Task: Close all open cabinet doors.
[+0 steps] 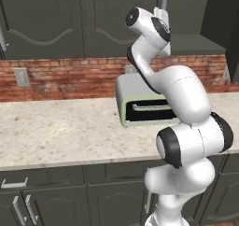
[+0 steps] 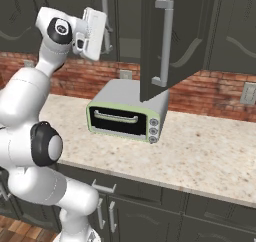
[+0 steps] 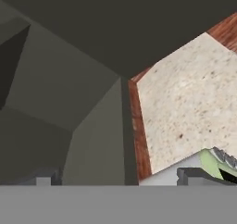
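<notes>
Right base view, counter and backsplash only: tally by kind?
toaster oven: 1
wall outlets: 3
Total: 4

Glossy white rounded arm; dark joint bands.
</notes>
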